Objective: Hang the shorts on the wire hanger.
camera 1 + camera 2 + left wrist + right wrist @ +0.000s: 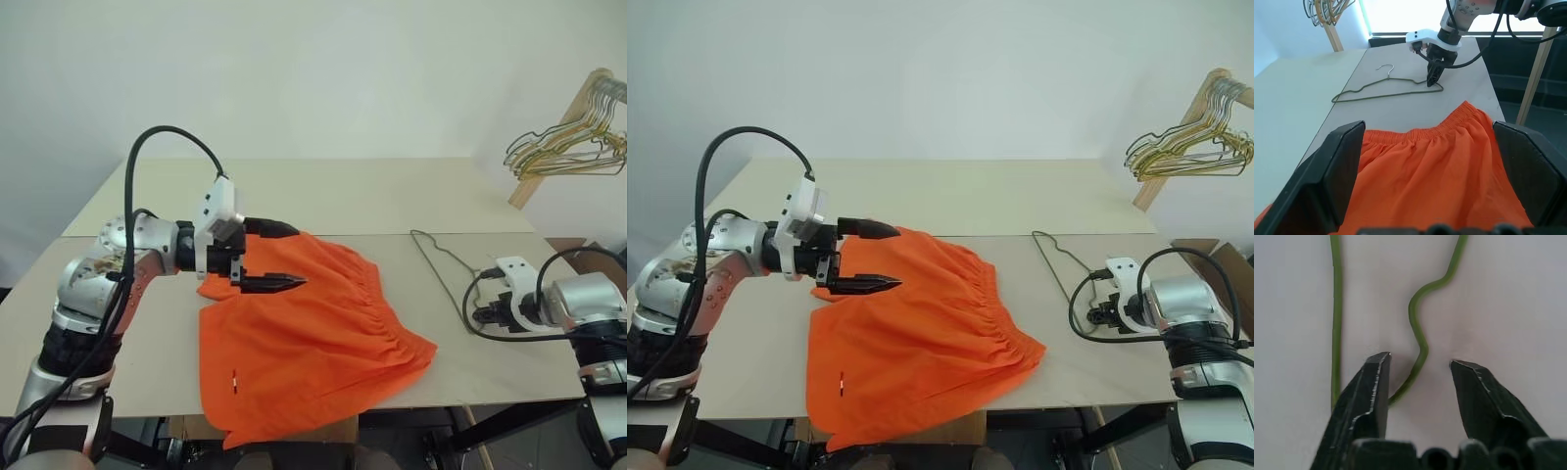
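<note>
The near hem of the shorts (294,352) hangs over the front edge of the counter (392,196), so where the fabric ends below cannot be seen. The small white mark near one leg hem is too small to read. In the head views the right arm covers the near corner of the wire hanger (1386,88), and the right tool (1419,363) has its fingertips hidden there. In the right wrist view the wire runs off the picture's edge. The bunched hangers (568,147) at the far right are cut off.
</note>
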